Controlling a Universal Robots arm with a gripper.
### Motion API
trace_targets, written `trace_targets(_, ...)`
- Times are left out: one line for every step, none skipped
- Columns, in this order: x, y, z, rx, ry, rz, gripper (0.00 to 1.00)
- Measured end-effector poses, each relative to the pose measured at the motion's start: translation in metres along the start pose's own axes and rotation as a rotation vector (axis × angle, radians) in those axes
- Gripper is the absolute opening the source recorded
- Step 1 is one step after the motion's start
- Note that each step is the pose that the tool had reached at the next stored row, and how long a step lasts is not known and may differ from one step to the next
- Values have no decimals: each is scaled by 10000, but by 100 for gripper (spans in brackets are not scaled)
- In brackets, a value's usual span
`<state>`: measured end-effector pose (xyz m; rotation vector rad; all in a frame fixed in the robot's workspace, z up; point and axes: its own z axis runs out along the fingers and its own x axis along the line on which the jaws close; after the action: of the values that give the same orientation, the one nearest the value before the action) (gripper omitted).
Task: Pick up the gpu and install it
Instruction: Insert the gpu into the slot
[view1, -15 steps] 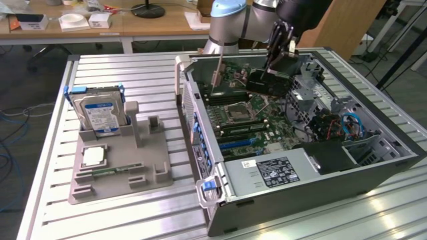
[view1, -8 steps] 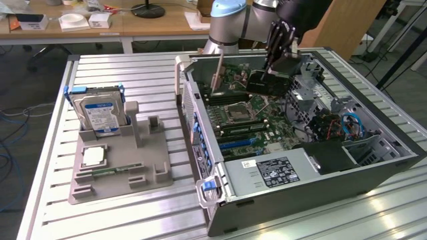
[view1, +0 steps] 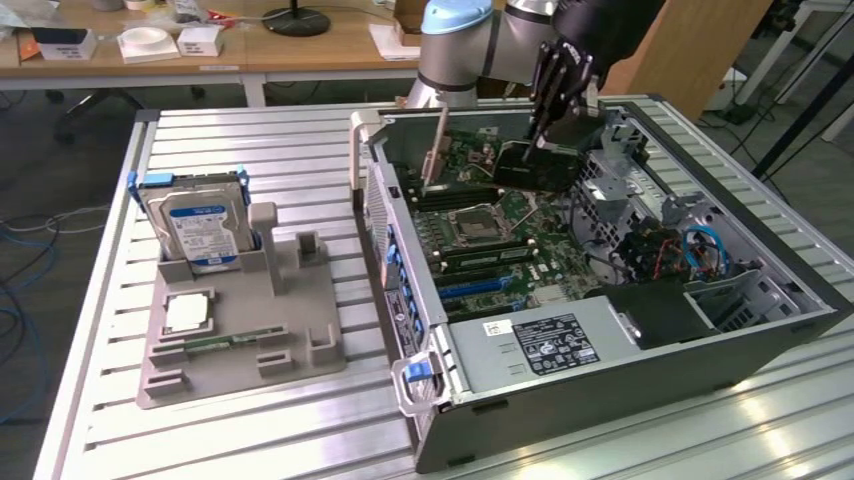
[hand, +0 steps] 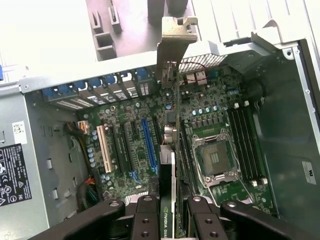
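Observation:
The gpu (view1: 534, 165) hangs inside the open computer case (view1: 441, 400), above the motherboard (view1: 514, 250), with its black cooler block facing the exterior view's front. My gripper (view1: 551, 125) is shut on its upper edge. Its silver end bracket (view1: 437, 145) points toward the case's rear wall. In the wrist view the gpu (hand: 173, 165) appears edge-on between my fingers (hand: 145, 217), and my gripper (hand: 173, 220) clamps it. The card's bracket (hand: 176, 42) is above the rear slot openings. The card hangs over the board between the blue slot (hand: 148, 145) and the processor socket (hand: 216, 160).
A grey holder (view1: 240, 345) on the slatted table at the exterior view's left carries a silver hard drive (view1: 200, 225) and a square processor chip (view1: 187, 312). A power supply (view1: 561, 345) and cables (view1: 701, 250) occupy the case's near end.

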<state>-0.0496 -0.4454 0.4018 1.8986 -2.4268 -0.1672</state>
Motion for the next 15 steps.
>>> trace_targets(0,0,1,86,-23,-20,26)
trace_targets(1,0,2,195,-62,-43,26)
trace_targets(0,0,2,323,-112,-71,26)
trace_targets(0,0,2,437,-159,-96,26)
trace_targets(-1,0,3,530,-207,-120,26)
trace_targets(-2,0,3,600,-258,-143,26)
trace_targets(-4,1,3,641,-305,-167,26)
trace_targets(-7,1,5,672,-340,-202,26)
trace_targets(-10,1,9,709,-359,-250,26)
trace_targets(-12,2,12,748,-375,-305,26)
trace_targets(-12,2,13,771,-378,-333,26)
trace_targets(-12,2,13,771,-378,-335,26)
trace_targets(-13,2,13,771,-378,-335,26)
trace_targets(-12,2,13,772,-378,-336,26)
trace_targets(-13,2,14,772,-378,-336,26)
